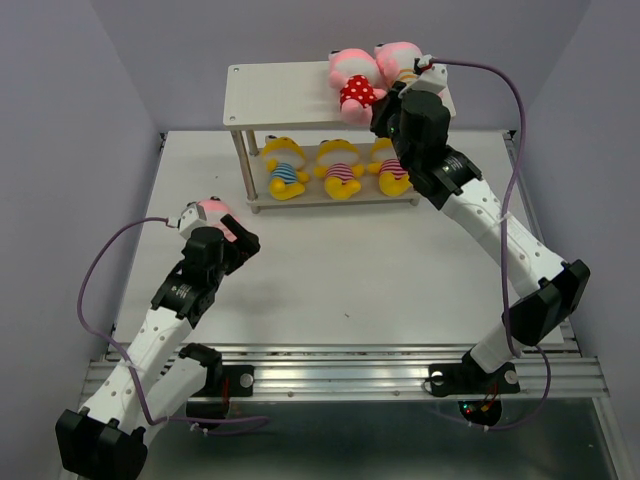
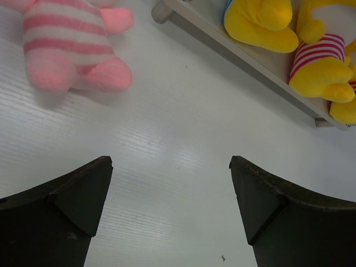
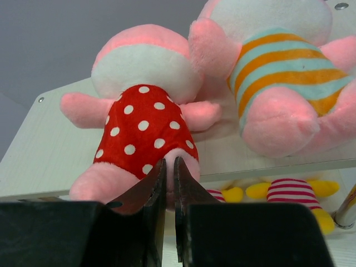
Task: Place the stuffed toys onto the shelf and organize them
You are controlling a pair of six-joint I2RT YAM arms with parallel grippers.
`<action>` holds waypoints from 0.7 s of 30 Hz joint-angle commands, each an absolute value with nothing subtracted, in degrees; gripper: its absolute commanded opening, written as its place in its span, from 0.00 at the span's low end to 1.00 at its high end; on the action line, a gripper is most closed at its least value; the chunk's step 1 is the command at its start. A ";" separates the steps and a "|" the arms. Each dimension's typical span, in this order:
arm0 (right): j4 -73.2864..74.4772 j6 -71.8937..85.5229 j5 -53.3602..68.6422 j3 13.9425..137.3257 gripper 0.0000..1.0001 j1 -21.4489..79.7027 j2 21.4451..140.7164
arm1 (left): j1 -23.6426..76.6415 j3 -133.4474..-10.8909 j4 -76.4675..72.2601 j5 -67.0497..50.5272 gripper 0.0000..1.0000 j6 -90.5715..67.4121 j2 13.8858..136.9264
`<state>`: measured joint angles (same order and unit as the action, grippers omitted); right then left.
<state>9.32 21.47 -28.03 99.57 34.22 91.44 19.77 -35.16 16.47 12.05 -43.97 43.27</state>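
The shelf (image 1: 280,95) stands at the back of the table. On its top board lie two pink stuffed toys, one in a red polka-dot outfit (image 3: 142,122) and one in orange and teal stripes (image 3: 278,72). My right gripper (image 3: 169,164) is shut on the polka-dot toy's pink leg at the board's front edge. Three yellow toys (image 1: 340,168) sit in a row on the lower tier. A pink toy in pink stripes (image 2: 69,47) lies on the table. My left gripper (image 2: 171,167) hovers open just near of it, nothing between its fingers.
The shelf's lower board (image 2: 250,55) and a leg foot lie ahead and right of the left gripper. Purple walls close in the table on the left, back and right. Both arms' cables loop beside them.
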 commanded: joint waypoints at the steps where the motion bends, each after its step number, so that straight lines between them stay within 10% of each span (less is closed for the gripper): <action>1: 5.54 23.64 -26.19 99.49 0.01 34.72 90.26 | 19.69 -35.51 14.59 12.74 0.99 -43.07 42.80; 21: 4.57 26.01 -24.17 99.67 0.02 34.72 91.14 | 19.69 -35.51 14.68 12.83 0.99 -43.07 42.54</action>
<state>8.45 24.82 -23.88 99.39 34.22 91.55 19.75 -35.16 16.08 12.05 -43.97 43.27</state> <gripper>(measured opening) 0.120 0.986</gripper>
